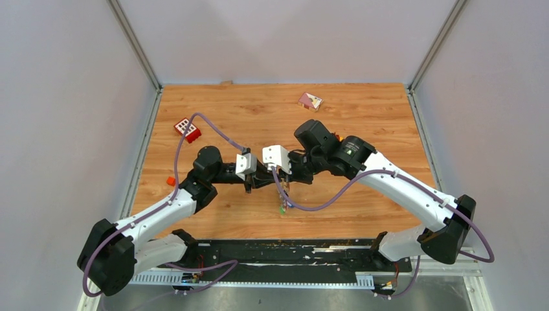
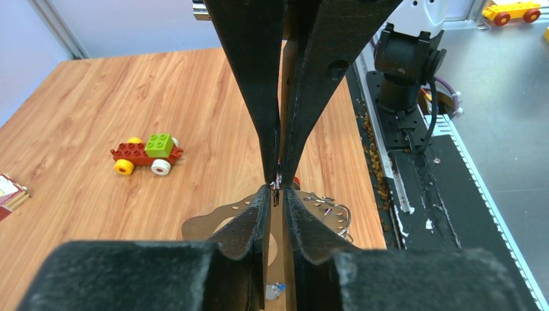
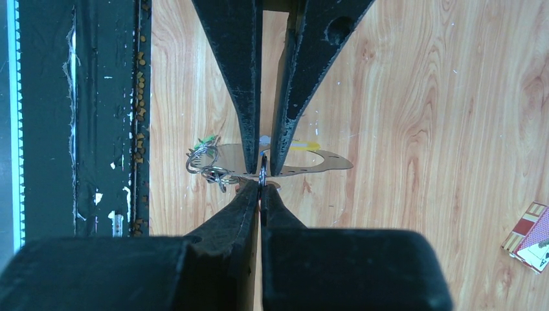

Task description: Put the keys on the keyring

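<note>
Lying well off keyring (image 3: pixel 338 161): toy car (image 2: pixel 145 152), card box (image 1: pixel 309 100), red block (image 1: pixel 186 128)

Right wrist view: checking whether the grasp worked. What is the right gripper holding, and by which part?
A small metal ring, seen edge-on, pinched by its near rim at the tips of the right gripper.

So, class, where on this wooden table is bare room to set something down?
Bare tabletop: between the red block with white squares and the pink card box, and the far-right corner. Crowded mid-table: left gripper, right gripper and small tagged keys.
</note>
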